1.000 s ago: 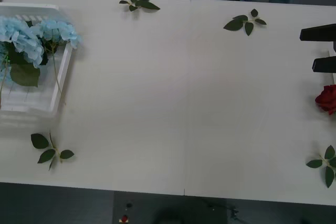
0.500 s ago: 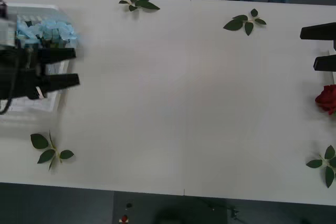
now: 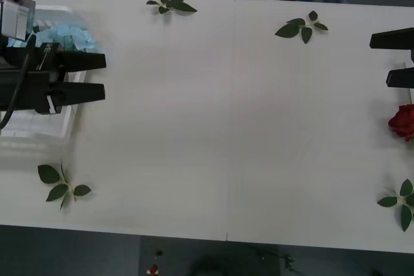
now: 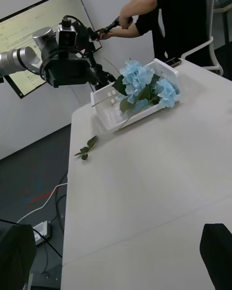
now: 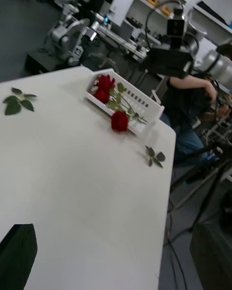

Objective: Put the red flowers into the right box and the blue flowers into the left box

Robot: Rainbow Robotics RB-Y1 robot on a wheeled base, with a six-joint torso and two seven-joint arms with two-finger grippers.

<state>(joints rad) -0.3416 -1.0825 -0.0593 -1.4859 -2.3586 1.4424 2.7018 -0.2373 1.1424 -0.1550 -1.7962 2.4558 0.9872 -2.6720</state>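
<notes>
Roses (image 5: pixel 107 99) light with soft blooms, so grip the thin stems; left gripper (image 3: pixel 100 77) and right gripper (image 3: pixel 381 59) both spread, empty.

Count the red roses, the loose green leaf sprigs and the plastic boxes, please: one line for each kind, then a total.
Red roses: 3
Leaf sprigs: 4
Boxes, left box and right box: 2
Total: 9

The left hand (image 3: pixel 103 77) hangs at the table's left side, fingers parted, the right hand (image 3: pixel 388 59) likewise at the right edge.
</notes>
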